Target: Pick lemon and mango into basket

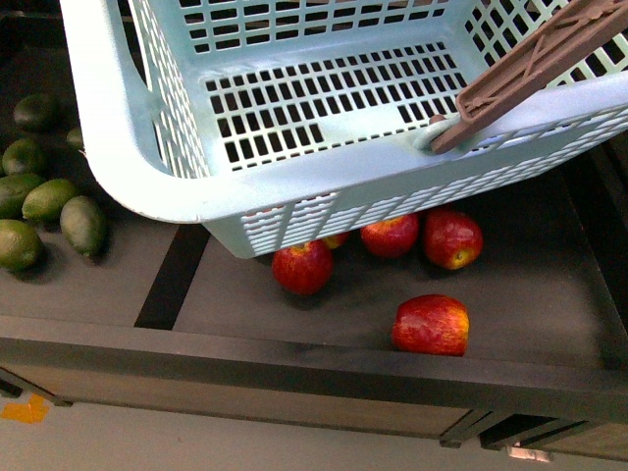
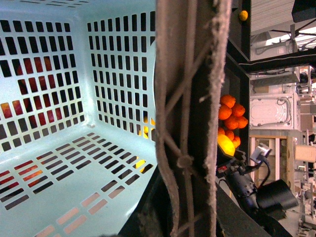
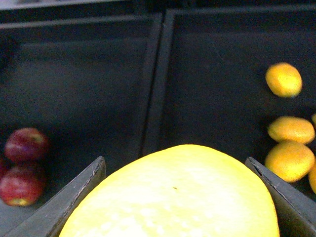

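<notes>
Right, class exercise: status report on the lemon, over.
Right gripper shut on lemon. Left gripper at basket handle, grip unclear. Basket tilted above red apples, no fruit seen inside.

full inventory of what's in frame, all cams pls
basket: one, light blue-green, raised over the shelf, nothing seen inside
handle: one in view, brown, lying across the basket's rim
apples: four clear plus one partly hidden, red, on the shelf under and in front of the basket
limes: at least six, green, shelf's left compartment
oranges: at least four, orange, second compartment over from the apples'
lemon: one, bright yellow, dimpled skin, between the right jaws; at least four more like it on the shelf
shelf: one, dark, split into compartments
right gripper: jaws shut on the lemon
left gripper: jaws not clearly seen; the handle fills its wrist view
</notes>
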